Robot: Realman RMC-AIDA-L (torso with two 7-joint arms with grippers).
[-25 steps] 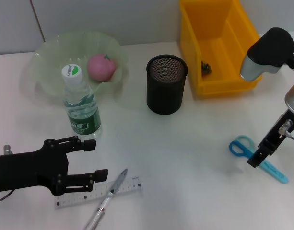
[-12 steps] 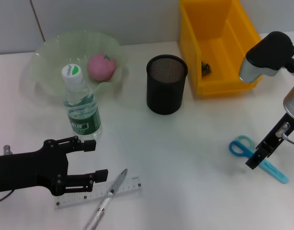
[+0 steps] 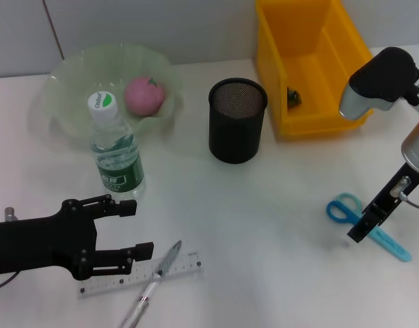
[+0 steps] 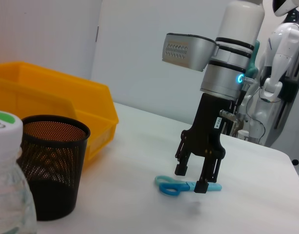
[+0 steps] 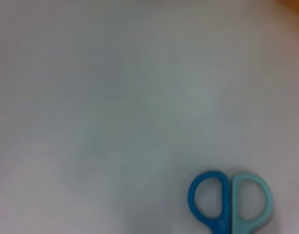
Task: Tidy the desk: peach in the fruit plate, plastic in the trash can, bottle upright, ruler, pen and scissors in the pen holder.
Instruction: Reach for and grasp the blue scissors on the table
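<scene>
While its two dark fingers stand apart and point straight down, the right gripper [image 4: 194, 178] hangs just above the scissors [image 4: 186, 185] and grips nothing; in the left wrist view the fingertips straddle the closed blades, one on each side, and whether they touch the desk [image 3: 264, 205] cannot be told. The scissors lie flat on the white top at the robot's right, loop handles toward the middle of the desk and the covered blade pointing away toward the near right edge. Behind them stands the yellow trash can [image 3: 312, 65], with the small dark plastic [image 3: 293, 97] lying on its floor. Beside the bin, toward the centre, the black mesh pen holder [image 3: 237, 120] stands upright. Farther left the bottle [image 3: 115, 154] stands upright, cap on, just in front of the pale green fruit plate [image 3: 72, 89], which holds the pink peach [image 3: 144, 95]. At the near left the left gripper [image 3: 127, 229] hovers low with its fingers spread wide and empty, just beside the clear ruler [image 3: 137, 275], across which the pen [image 3: 154, 280] lies slantwise.
</scene>
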